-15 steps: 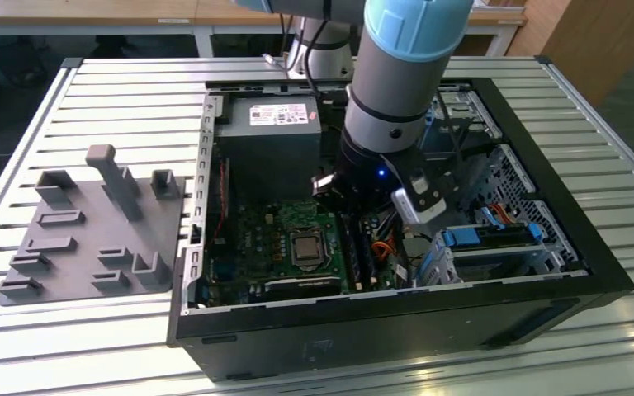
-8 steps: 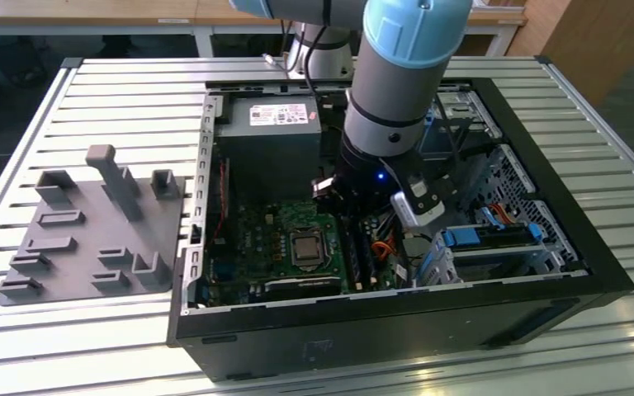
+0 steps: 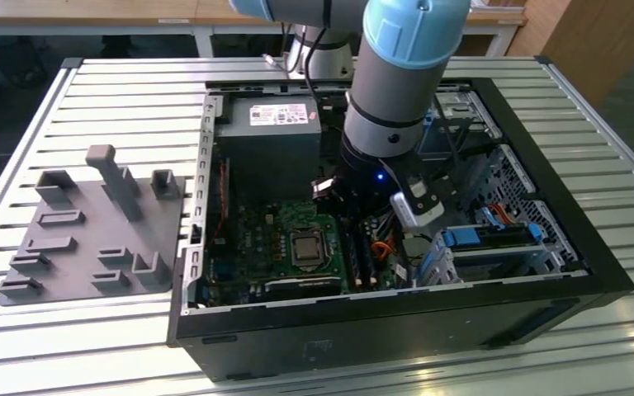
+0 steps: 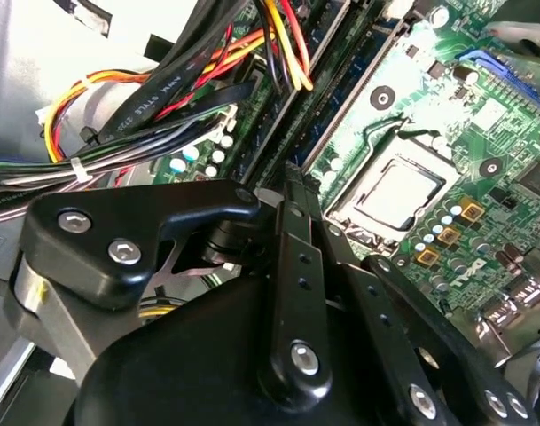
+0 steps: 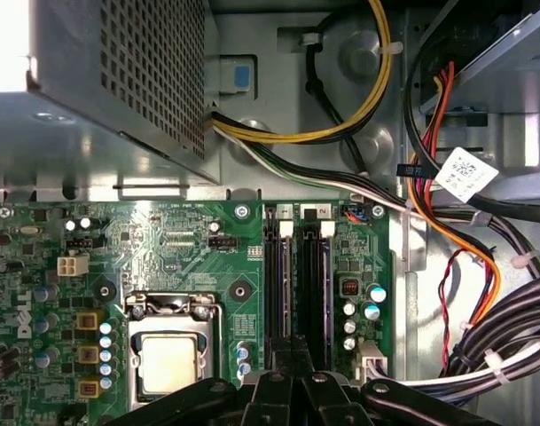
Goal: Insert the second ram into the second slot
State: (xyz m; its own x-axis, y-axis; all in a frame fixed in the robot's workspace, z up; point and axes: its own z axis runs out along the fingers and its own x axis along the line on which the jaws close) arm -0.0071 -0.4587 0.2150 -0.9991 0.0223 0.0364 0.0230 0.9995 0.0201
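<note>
A grey tubular arm [image 3: 389, 91] with light-blue joint caps ends in a black, silver-screwed gripper [image 4: 292, 191].

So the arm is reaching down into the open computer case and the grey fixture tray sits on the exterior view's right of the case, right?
Not quite. The arm does reach into the open computer case, but the grey fixture tray sits on the exterior view's left of it.

Slatted metal table [image 3: 108, 99], wooden furniture [image 3: 598, 33] behind.

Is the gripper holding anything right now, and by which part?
No: the gripper sits low over the memory slots, its tips shut on nothing.
</note>
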